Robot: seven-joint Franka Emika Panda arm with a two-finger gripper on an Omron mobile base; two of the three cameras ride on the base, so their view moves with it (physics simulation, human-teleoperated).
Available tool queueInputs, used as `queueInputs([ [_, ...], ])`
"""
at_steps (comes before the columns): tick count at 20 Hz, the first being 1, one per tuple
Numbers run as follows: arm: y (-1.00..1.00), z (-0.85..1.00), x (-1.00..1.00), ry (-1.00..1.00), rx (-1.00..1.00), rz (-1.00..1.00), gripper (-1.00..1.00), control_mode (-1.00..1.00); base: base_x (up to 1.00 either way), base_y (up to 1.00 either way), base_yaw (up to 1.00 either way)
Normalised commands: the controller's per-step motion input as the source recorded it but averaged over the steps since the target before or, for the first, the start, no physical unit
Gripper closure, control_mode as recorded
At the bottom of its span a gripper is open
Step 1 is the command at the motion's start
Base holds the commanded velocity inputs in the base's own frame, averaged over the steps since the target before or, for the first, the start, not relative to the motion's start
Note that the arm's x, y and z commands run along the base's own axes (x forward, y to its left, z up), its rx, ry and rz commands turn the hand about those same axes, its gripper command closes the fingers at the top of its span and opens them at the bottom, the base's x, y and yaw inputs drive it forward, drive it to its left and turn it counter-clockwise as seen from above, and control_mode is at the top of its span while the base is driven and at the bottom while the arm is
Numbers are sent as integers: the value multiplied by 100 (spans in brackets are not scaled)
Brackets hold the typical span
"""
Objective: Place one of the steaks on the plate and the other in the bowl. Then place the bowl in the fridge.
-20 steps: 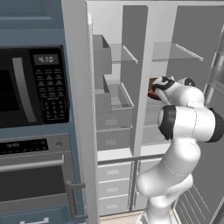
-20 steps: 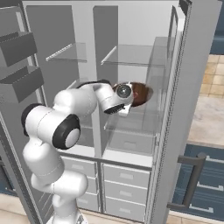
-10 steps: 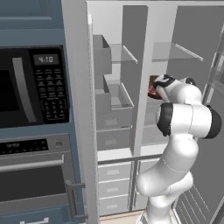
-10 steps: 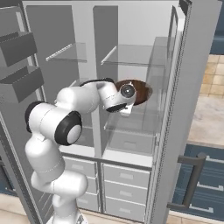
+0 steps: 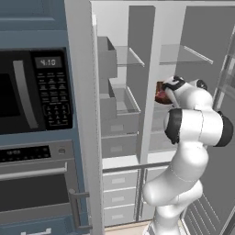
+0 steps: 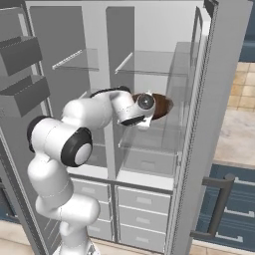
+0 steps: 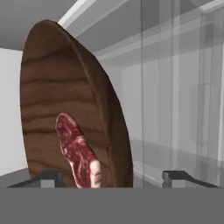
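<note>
bowl with steak inside the open fridge

bowl (image 7: 65,109), dark brown with a wood grain, sits inside the fridge (image 6: 149,45) on a clear shelf (image 6: 149,137) in the right-hand compartment, at about mid height. one steak (image 7: 81,155) lies in it, red with a pale fat edge, resting against the inner wall of the bowl. in the right base view the bowl (image 6: 159,105) shows as a brown rim just past the robot's wrist; in the left base view it (image 5: 160,93) peeks out beside the hand. the gripper (image 7: 111,179) is spread wide, its two dark fingertips (image 7: 48,178) standing on either side of the bowl's near edge; whether they touch the rim is hard to tell from so close, but they do not look clamped on it. white drawers (image 6: 139,209) fill the bottom of the fridge. to the left of the fridge are a black microwave (image 5: 32,92) and an oven (image 5: 36,188) below it.
</note>
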Motion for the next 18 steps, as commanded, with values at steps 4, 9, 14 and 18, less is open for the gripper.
queueInputs([
  [4,0,18,-34,-1,0,0,-100,-100,0,0,0],
  [9,1,37,-49,0,-8,0,-100,-100,0,0,0],
  [14,0,48,-65,0,-8,0,-100,-100,0,0,0],
  [18,2,39,-79,13,-10,0,-100,-100,0,0,0],
])
